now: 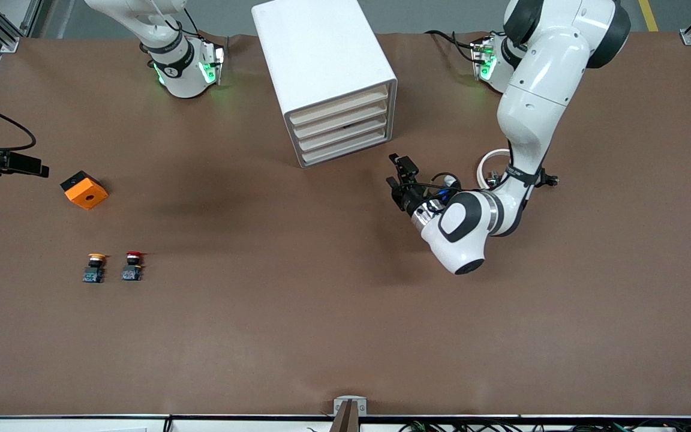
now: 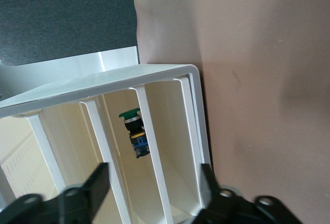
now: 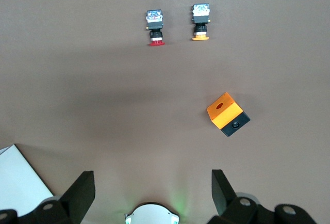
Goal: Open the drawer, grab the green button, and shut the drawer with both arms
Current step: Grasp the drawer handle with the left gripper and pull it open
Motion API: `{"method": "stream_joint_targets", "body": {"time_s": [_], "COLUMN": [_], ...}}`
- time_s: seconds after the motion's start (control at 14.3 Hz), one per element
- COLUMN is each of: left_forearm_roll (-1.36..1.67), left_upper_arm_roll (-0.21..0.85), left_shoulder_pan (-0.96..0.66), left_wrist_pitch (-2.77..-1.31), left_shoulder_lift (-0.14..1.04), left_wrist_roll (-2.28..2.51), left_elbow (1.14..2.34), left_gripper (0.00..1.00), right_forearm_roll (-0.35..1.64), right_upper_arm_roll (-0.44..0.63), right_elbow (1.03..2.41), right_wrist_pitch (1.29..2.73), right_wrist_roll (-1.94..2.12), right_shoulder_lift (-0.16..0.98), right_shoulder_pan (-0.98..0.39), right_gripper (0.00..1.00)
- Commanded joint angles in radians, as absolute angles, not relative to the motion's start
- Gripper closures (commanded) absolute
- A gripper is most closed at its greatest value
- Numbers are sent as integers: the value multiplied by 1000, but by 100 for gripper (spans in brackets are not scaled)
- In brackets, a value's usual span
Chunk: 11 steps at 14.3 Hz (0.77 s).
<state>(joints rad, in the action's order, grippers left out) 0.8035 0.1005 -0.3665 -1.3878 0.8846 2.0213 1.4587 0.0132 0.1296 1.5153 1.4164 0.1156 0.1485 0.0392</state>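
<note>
The white cabinet (image 1: pixel 321 66) stands at the table's back middle, its four cream drawer fronts (image 1: pixel 345 129) all pushed in. In the left wrist view the cabinet front (image 2: pixel 154 72) fills the lower left, and the green-capped button (image 2: pixel 132 126) lies inside one of the middle drawers, seen through the gap above its front. My left gripper (image 1: pixel 394 171) is open and empty, just in front of the drawer fronts and a short gap from them; its fingers (image 2: pixel 98 180) frame them. My right gripper (image 3: pixel 153 188) is open and empty, high over its own base (image 3: pixel 152 214), at the left edge of the front view.
An orange and black box (image 1: pixel 84 189) lies toward the right arm's end. A yellow-capped button (image 1: pixel 95 267) and a red-capped button (image 1: pixel 132 266) lie nearer to the front camera than the box. A white ring (image 1: pixel 492 168) lies by the left arm.
</note>
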Motion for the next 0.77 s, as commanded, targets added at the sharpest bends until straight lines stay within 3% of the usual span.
{"method": "stream_joint_targets", "body": {"time_s": [0.0,0.07,0.7], "left_forearm_roll": [822,822,821], "left_upper_arm_roll": [114,114,172], "left_shoulder_pan": [-367,-368,-382], "left_wrist_pitch": [-1364,-1364,-1328], "left_shoulder_lift": [919,923,923], "left_wrist_roll": [2049,2054,2088], "left_elbow": [1440,1448,1542], "left_gripper": [39,43,44], "right_forearm_roll": [20,20,18], "right_upper_arm_roll": [118,118,118], "right_elbow": [1502,1502,1503], "right_wrist_pitch": [1428,1427,1422], "right_wrist_roll": [107,107,107], "right_shoulder_lift": [153,153,153], "right_shoulder_pan": [57,57,55], "right_gripper": [0,0,0]}}
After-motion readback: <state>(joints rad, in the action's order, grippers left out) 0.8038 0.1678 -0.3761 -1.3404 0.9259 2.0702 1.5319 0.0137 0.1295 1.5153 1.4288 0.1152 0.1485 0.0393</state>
